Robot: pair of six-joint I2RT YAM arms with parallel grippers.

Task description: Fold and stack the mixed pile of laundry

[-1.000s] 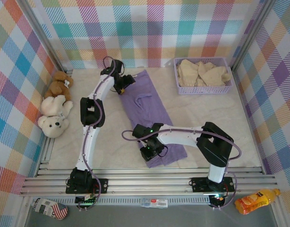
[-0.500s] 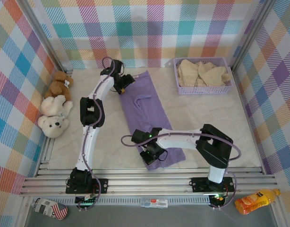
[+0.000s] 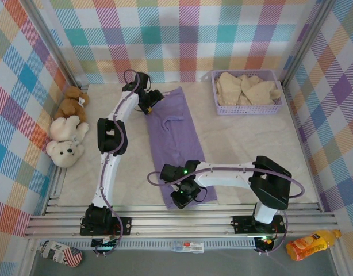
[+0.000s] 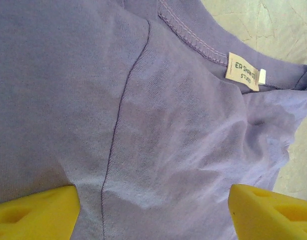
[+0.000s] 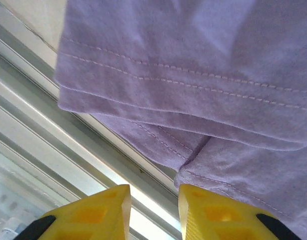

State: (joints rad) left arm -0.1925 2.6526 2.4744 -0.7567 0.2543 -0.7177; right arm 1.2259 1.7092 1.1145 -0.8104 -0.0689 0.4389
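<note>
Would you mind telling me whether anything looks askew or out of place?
The purple shirt lies slanted across the table, its near hem bunched in uneven layers at the front rail. The cream garment sits crumpled in the basket.

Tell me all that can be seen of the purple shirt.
The purple shirt is lavender knit cloth, folded into a long strip lying flat on the table, collar end far, hem end by the near edge. A cream label sits at the neck seam. The hem shows double stitching in layers. The left hand is open over the collar end, the right hand at the hem.
</note>
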